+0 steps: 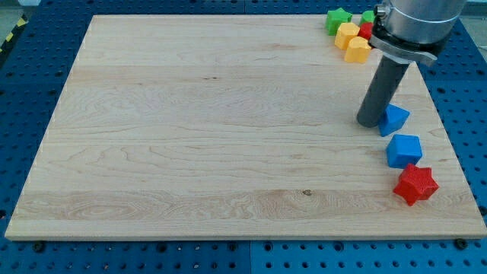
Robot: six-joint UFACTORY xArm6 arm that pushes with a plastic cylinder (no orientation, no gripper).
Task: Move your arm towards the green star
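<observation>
My tip (pixel 370 122) stands upright on the desk (pixel 190 137), touching the blue block (pixel 394 119) at its nine o'clock; the green star (pixel 338 19) sits at twelve o'clock. The rod tool grasps nothing.

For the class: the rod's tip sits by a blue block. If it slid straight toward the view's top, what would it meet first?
Probably the lower yellow block: it lies almost directly above my tip, ahead of the upper yellow block and green star. With depth unclear, it might only graze it.
</observation>
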